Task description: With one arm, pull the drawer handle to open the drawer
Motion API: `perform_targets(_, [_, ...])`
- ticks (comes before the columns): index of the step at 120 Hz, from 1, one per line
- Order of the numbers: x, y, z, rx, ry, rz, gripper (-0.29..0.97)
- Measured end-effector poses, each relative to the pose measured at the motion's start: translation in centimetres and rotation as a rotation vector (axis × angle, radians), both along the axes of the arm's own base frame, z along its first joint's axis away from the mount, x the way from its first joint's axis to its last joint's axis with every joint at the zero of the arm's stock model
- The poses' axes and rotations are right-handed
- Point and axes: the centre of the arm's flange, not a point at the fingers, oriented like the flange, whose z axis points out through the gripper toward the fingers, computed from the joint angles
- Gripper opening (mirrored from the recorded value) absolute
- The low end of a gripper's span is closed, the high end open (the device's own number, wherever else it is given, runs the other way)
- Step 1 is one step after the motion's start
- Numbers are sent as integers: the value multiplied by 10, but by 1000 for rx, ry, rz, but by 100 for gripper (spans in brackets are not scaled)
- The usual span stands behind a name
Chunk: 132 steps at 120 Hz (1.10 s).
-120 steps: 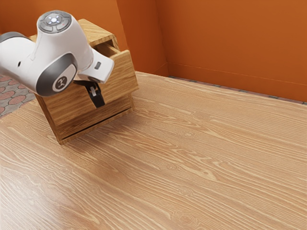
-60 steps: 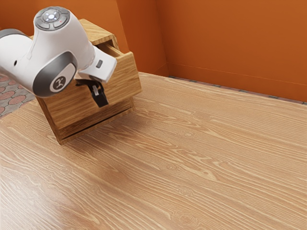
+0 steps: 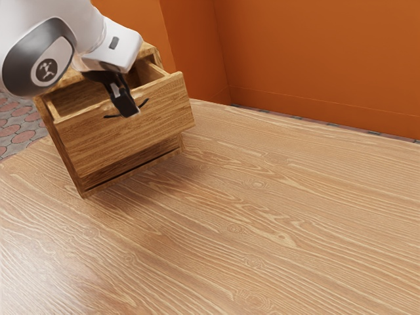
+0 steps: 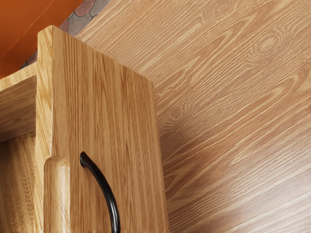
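Observation:
A small wooden cabinet [image 3: 121,167] stands at the exterior view's upper left. Its top drawer [image 3: 141,128] is pulled out, and the hollow inside shows behind its front panel. A thin black curved handle [image 3: 143,105] runs across that panel. My black gripper [image 3: 128,109] comes down from the white hand and its tip lies at the handle's middle. From this side, contact with the handle is unclear. In the wrist view the drawer front [image 4: 112,121] rises close under my hand, with the black handle [image 4: 104,189] arching off it.
The wide wooden table [image 3: 275,216] stretches toward the exterior view's right and front. Orange walls [image 3: 315,52] close off the back. A patch of cobbled floor [image 3: 16,131] shows beyond the table edge, left of the cabinet.
The drawer has slid further out of the cabinet. My hand and arm have risen toward the upper left, uncovering the drawer's front and open top.

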Motion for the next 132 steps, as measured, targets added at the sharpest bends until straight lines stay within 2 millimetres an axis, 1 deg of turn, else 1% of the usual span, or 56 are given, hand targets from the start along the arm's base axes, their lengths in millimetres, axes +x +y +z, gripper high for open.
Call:
perform_targets(4, [-3, -2, 7, -31, 6, 6, 68])
perform_targets(14, [-10, -5, 14, -102, 40, 26, 68])
perform_targets(40, [-29, -9, 17, -264, 147, 178, 68])
perform_targets(53, [-38, -12, 23, -315, 177, 255, 68])
perform_targets(59, [-42, -19, 32, -329, 178, 275, 68])
perform_targets(66, [-44, -27, 37, -342, 184, 294, 68])
perform_targets(94, [-42, -31, 28, -374, 221, 396, 68])
perform_targets(132, [-45, -31, 26, -398, 220, 484, 68])
